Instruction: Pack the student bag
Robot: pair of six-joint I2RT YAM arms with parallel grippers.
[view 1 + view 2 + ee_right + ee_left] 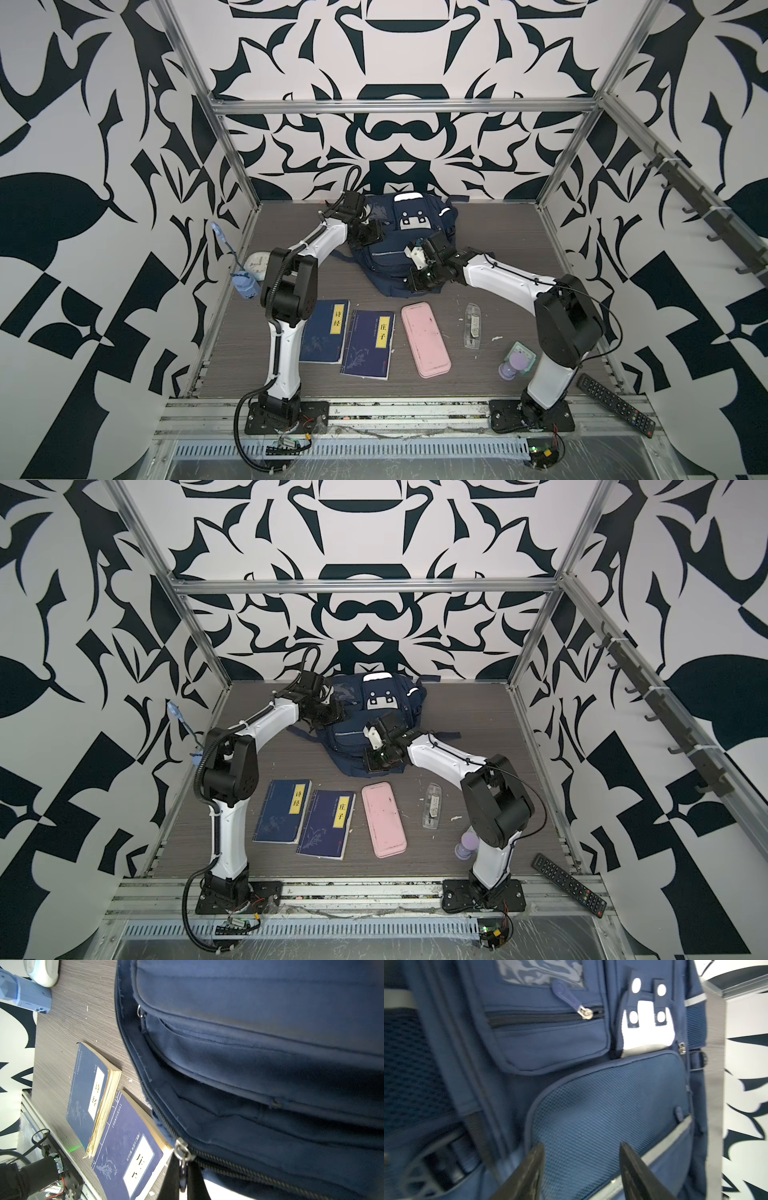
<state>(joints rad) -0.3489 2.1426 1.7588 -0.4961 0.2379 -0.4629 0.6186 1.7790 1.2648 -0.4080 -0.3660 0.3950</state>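
The student bag (388, 266), navy, lies at the far middle of the desk (498, 224). The left claw (581, 1146), its jaws spread, is over the bag's mesh front pocket (602, 1109). The right claw (183, 1169) pinches a metal zipper pull (182, 1153) on the bag's near side. A pink case (424, 340) lies nearer the front.

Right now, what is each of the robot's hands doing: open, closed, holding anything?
Left hand: open, holding nothing, over the student bag.
Right hand: closed on the bag's zip pull.
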